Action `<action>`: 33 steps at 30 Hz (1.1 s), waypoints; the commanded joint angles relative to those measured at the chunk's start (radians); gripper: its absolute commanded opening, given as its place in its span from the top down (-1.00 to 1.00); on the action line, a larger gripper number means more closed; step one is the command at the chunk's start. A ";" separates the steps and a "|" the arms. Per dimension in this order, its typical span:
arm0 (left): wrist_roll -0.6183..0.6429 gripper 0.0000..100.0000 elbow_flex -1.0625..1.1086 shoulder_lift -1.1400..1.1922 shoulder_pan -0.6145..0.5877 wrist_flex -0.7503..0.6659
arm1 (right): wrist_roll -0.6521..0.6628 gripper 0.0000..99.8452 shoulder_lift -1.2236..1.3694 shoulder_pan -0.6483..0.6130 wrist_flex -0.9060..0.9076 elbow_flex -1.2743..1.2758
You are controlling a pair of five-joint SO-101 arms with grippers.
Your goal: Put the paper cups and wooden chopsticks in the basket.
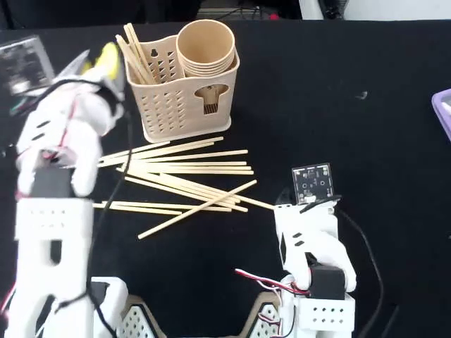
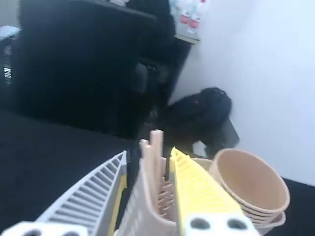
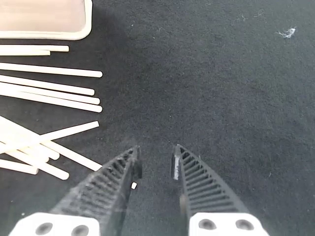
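A beige perforated basket (image 1: 187, 105) stands at the table's far middle. Stacked paper cups (image 1: 206, 48) fill its right compartment and a few wooden chopsticks (image 1: 135, 53) lean in the left one. Many loose chopsticks (image 1: 183, 179) lie fanned on the black table in front of it. My left gripper (image 1: 91, 62) hovers open just left of the basket; in the left wrist view the standing chopsticks (image 2: 156, 147) and cups (image 2: 251, 189) show past its fingertips. My right gripper (image 3: 155, 157) is open over bare table, right of the loose chopsticks (image 3: 49, 93), holding nothing.
A purple object (image 1: 444, 113) sits at the right edge. A small dark board (image 1: 25, 63) on my raised left arm shows at the far left. The right arm's base (image 1: 317, 303) stands at the front. Open black table (image 1: 352, 105) stretches right of the basket.
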 commanded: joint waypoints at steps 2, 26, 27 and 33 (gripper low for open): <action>-0.064 0.70 -0.064 -0.147 -0.064 0.199 | 0.011 0.77 -0.065 -0.011 -0.026 -0.002; -0.427 0.34 0.191 0.143 -0.061 0.569 | 0.011 0.77 -0.065 -0.011 -0.026 -0.002; -0.430 0.34 0.191 0.178 -0.048 0.562 | 0.011 0.77 -0.065 -0.011 -0.026 -0.002; -0.585 0.34 0.145 0.379 0.013 0.526 | 0.011 0.77 -0.065 -0.011 -0.026 -0.002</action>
